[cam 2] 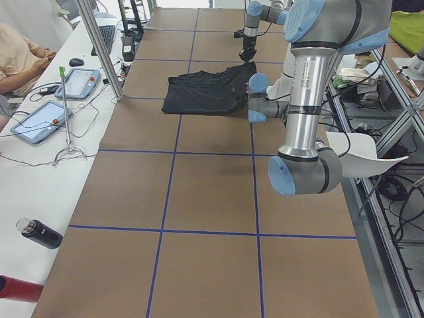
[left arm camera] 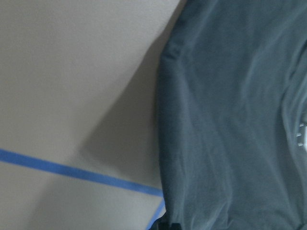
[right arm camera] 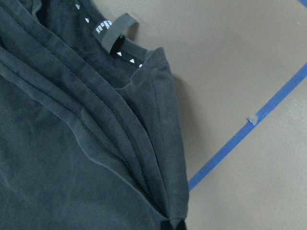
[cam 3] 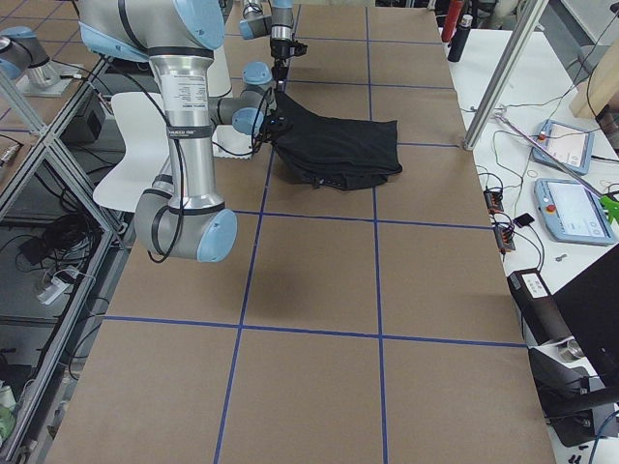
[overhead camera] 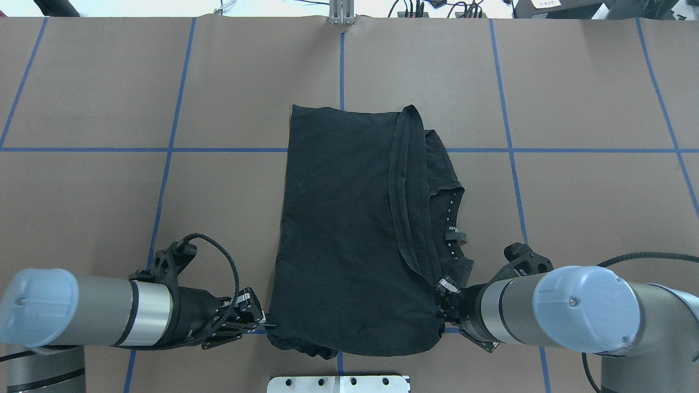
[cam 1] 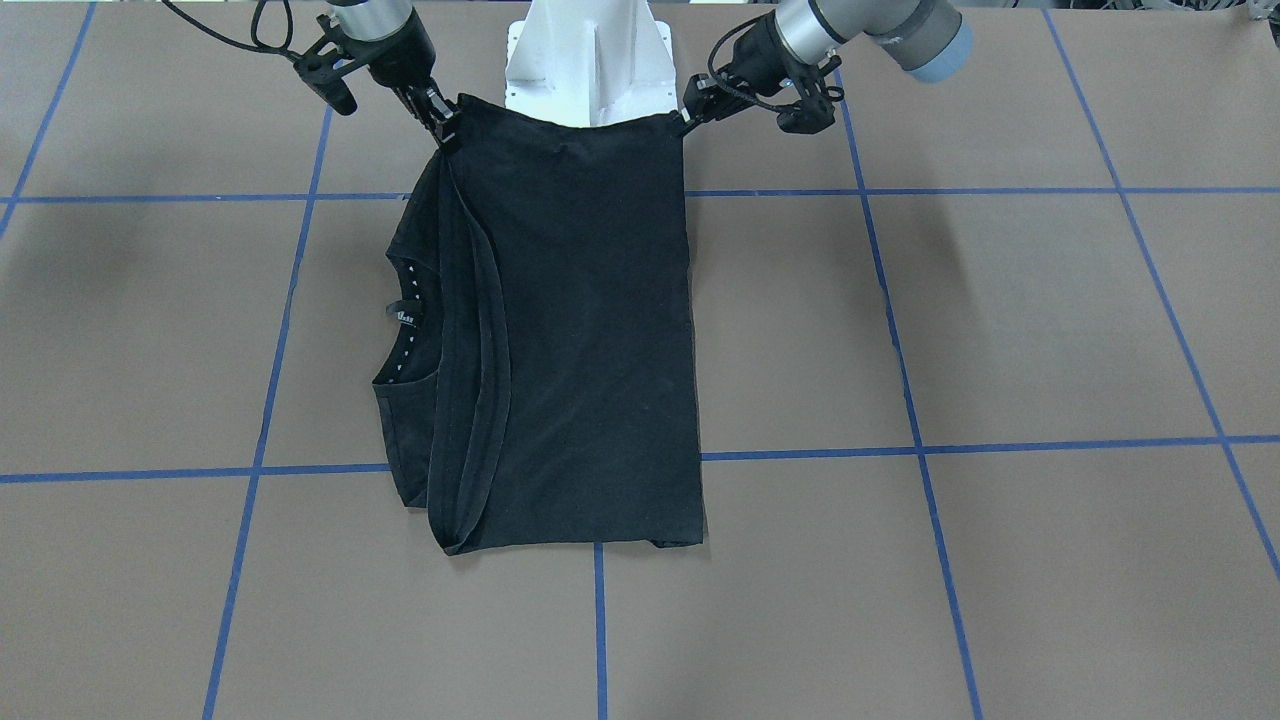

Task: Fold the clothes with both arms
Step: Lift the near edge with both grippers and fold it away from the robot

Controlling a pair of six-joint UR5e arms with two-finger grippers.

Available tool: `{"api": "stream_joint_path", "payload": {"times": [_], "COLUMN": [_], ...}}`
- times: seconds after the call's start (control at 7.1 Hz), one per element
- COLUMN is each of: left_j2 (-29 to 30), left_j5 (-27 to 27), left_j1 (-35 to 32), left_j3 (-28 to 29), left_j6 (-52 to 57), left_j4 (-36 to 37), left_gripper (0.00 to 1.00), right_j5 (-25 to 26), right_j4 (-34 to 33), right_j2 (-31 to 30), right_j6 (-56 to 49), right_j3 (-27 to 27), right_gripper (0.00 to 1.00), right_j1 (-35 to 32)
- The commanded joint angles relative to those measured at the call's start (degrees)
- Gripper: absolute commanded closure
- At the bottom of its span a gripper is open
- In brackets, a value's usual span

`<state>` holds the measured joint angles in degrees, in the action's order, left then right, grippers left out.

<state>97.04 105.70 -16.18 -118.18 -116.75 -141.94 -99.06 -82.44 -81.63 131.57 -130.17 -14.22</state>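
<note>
The black T-shirt (cam 1: 590, 330) lies folded on the brown table, plain back up, with its dotted inner collar (cam 1: 405, 330) showing on one side. Its edge nearest the robot is raised off the table. My left gripper (overhead camera: 267, 326) is shut on one corner of that edge (cam 1: 686, 120). At the opposite corner, where the folded hems bunch together, my right gripper (overhead camera: 441, 296) is shut as well (cam 1: 445, 130). In the right wrist view the hem layers (right arm camera: 144, 158) run down into the fingers. The left wrist view shows plain black cloth (left arm camera: 230, 120) above the table.
The white base mount (cam 1: 588, 60) stands just behind the lifted edge. Blue tape lines (overhead camera: 341, 65) cross the brown table. Beside the table is a desk with tablets (cam 2: 79, 83), a metal post (cam 2: 99, 46), a bottle (cam 2: 40, 233) and a seated person (cam 2: 20, 56).
</note>
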Motion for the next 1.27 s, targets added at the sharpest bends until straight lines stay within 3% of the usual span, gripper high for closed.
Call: {"api": "stream_joint_path", "payload": {"times": [0.0,0.14,0.28,0.7,0.85,0.99,1.13], "left_j2": [1.56,8.97,14.87,22.47,25.45,27.57,29.59], "left_j5": [4.65,5.38,6.26,6.18,6.18,6.01,5.83], "left_j1": [-9.07,-14.35,-17.71,-23.27,-24.07,-25.03,-26.69], "left_j3": [-0.66,2.05,5.56,18.46,23.47,28.48,34.71], "left_j6": [0.91,2.65,4.85,10.21,10.67,11.37,11.63], "left_j4": [2.79,8.90,16.36,17.23,17.05,14.27,9.02], "left_gripper": [1.00,1.00,1.00,1.00,1.00,1.00,0.77], "right_j5": [-6.54,-15.46,-19.99,-24.23,-24.34,-24.17,-24.25], "right_j4": [-0.17,-0.18,-0.09,-0.18,0.26,7.75,20.00], "right_j2": [0.85,4.60,9.59,16.39,22.15,25.08,29.46], "right_j6": [-0.18,-0.35,-0.96,-6.14,-7.11,-7.21,-7.30], "right_j3": [0.60,4.97,11.80,23.52,31.13,40.26,54.88], "right_gripper": [1.00,1.00,1.00,1.00,1.00,1.00,1.00], "right_j1": [-9.79,-18.30,-23.52,-30.76,-31.56,-32.18,-34.71]}}
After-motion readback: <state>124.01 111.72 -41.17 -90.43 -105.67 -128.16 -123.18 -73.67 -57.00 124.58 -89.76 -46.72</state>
